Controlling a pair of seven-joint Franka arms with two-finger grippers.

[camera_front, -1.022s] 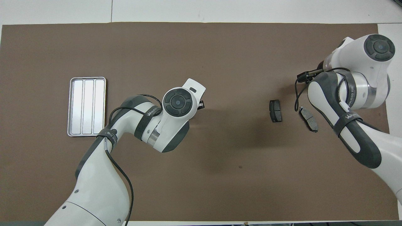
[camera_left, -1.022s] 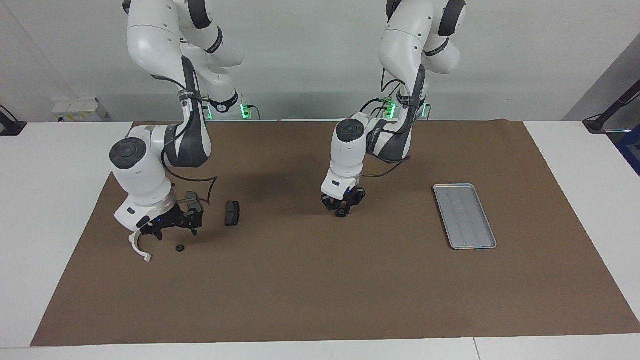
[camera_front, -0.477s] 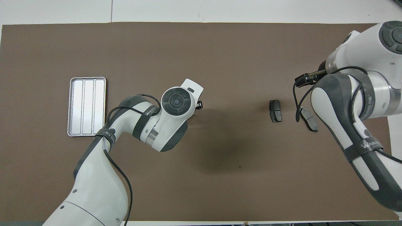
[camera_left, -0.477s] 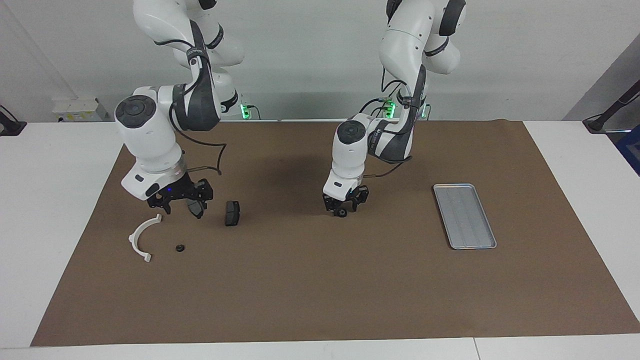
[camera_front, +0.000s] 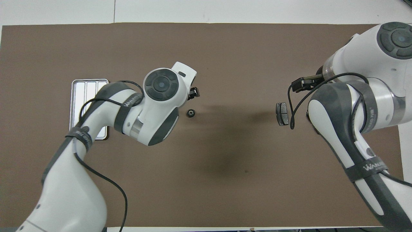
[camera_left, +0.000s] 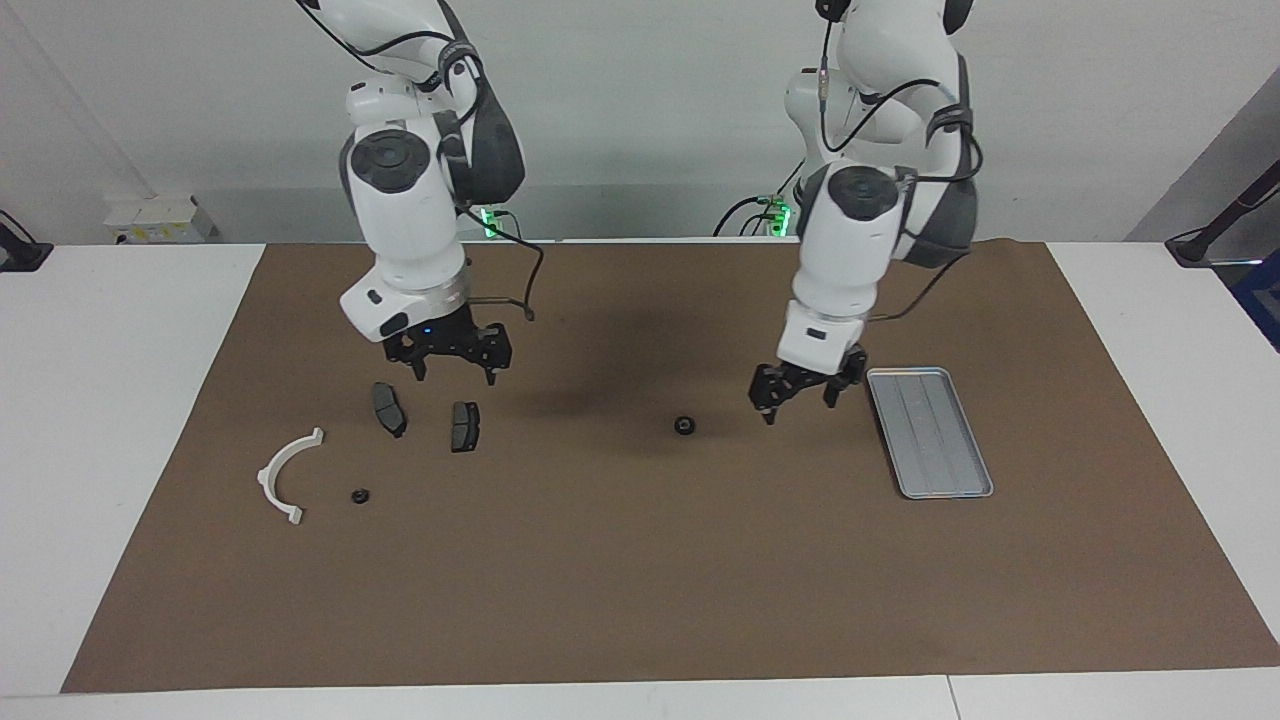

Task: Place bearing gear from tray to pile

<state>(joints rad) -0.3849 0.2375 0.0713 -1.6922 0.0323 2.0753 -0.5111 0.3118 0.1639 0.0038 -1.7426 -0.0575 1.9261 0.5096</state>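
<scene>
Bright, even overhead light; soft shadows, sharp focus.

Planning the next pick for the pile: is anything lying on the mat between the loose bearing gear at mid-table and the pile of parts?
Nothing visible. Bare mat runs from the bearing gear to the pile's nearest brake pad. The right end effector hangs above the pads.

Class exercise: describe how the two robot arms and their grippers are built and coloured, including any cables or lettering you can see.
Both arms have glossy white rounded shells with dark grey joint sections and round dark caps. Black cables loop outside each forearm, held by black straps lettered in white. The left gripper and right gripper are black, skeletal, two-fingered, each on a white wrist block.
</scene>
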